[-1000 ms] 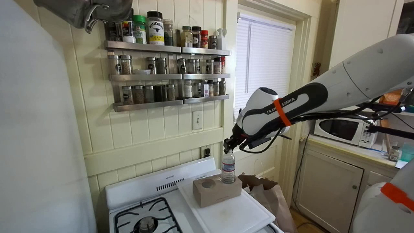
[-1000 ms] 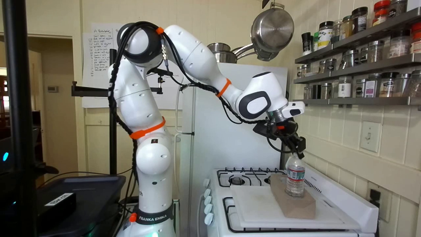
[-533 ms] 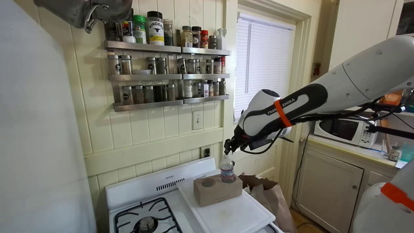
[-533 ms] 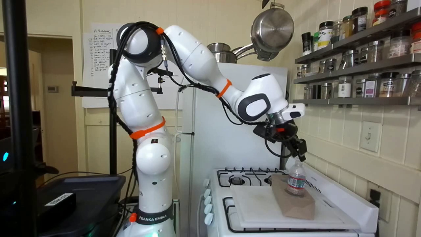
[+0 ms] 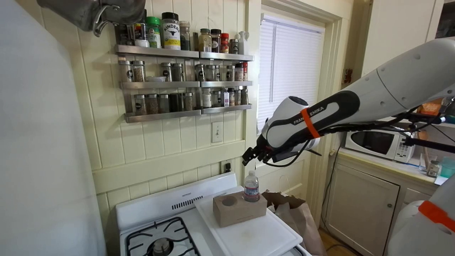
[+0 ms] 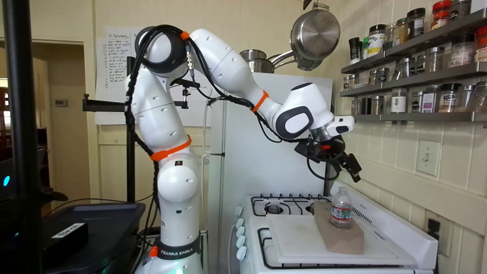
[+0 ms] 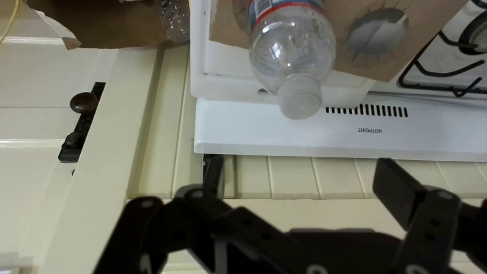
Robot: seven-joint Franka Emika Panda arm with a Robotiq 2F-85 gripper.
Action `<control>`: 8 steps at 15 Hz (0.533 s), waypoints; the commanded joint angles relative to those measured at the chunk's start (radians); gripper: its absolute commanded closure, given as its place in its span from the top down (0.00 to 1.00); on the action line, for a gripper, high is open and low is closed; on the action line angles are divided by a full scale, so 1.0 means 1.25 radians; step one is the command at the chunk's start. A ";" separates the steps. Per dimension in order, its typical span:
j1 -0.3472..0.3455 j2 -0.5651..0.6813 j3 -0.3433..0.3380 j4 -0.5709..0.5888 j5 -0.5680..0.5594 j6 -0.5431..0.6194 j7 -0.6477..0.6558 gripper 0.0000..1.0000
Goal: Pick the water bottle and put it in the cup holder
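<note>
The water bottle (image 5: 251, 187), clear with a red-and-blue label and pale cap, stands upright in a round recess of the cup holder (image 5: 239, 214). This holder is a tan boxy block, and its second round recess has nothing standing in it. In an exterior view the bottle (image 6: 341, 214) has its lower end sunk in the holder (image 6: 344, 240). My gripper (image 7: 300, 165) is open, its fingers wide apart with only wall and stove back behind the gap. It hangs above the bottle's cap, apart from it.
A white board (image 5: 256, 236) under the holder lies across the stove, beside a burner grate (image 5: 161, 236). The stove's back panel (image 7: 266, 129) and the wall stand close behind. Spice shelves (image 6: 418, 80) hang above. A paper bag (image 5: 296, 220) is beside the stove.
The bottle has dropped lower into the recess, tilting briefly and then standing upright. My gripper has let go of its cap, spread its fingers and now stands clear above it.
</note>
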 commanded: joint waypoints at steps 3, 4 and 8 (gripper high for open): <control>-0.033 -0.006 0.032 0.024 -0.008 -0.052 0.060 1.00; -0.040 -0.007 0.038 0.029 -0.012 -0.063 0.071 1.00; -0.065 -0.011 0.058 0.055 -0.031 -0.147 0.100 1.00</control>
